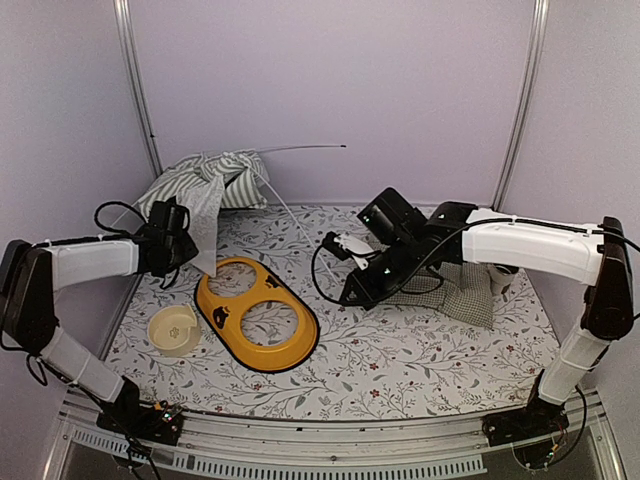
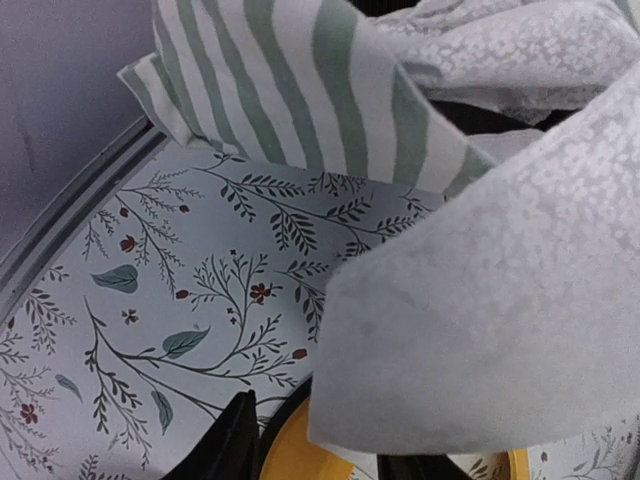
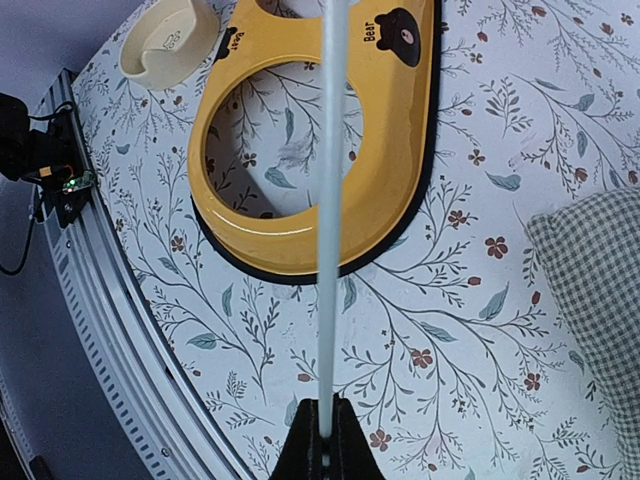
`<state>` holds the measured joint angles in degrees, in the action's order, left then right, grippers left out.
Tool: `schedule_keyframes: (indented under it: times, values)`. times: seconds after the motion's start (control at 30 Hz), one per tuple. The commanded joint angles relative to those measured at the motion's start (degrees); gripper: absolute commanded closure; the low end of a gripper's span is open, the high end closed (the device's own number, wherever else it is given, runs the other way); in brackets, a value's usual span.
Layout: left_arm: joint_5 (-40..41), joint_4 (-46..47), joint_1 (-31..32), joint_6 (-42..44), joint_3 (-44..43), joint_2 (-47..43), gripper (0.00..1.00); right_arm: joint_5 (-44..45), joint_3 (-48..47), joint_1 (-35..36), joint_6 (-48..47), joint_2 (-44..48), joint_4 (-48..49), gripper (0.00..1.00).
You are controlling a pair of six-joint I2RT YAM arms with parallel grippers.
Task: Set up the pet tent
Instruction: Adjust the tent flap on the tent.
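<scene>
The pet tent (image 1: 205, 180) lies collapsed at the back left, a heap of green-and-white striped fabric (image 2: 300, 90). Its white mesh flap (image 1: 207, 225) hangs down toward the front. One thin white pole (image 1: 300, 148) sticks out to the right above the heap. Another pole (image 3: 329, 200) runs forward into my right gripper (image 3: 325, 440), which is shut on it above the floral mat. My left gripper (image 2: 325, 465) is right beside the flap (image 2: 480, 300). Its fingers (image 2: 228, 448) stand apart, and the flap's lower edge drapes over the right-hand one.
A yellow two-hole bowl stand (image 1: 255, 312) lies between the arms, partly under the left gripper (image 2: 290, 455). A cream bowl (image 1: 174, 329) sits to its left. A green-checked cushion (image 1: 455, 295) lies under the right arm. The wall and metal posts stand close behind the tent.
</scene>
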<state>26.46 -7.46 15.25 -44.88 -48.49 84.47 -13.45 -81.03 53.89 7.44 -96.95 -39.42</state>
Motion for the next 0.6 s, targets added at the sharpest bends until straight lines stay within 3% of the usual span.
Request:
schedule_keyframes:
  times: [0.0, 0.33, 0.57]
  values:
    - [0.78, 0.03, 1.14, 0.12, -0.46, -4.45, 0.58, -0.17, -3.20, 0.22, -1.89, -0.98, 4.41, 1.00]
    - [-3.18, 18.20, 11.93, 9.61, 10.23, -19.16, 0.59, -0.21, -6.48, 0.25, -2.26, -2.82, 2.26, 1.00]
    - [-3.64, 40.29, 20.36, 21.85, 13.12, -14.45, 0.53, -0.30, -8.27, 0.42, -2.34, -3.33, 1.16, 1.00]
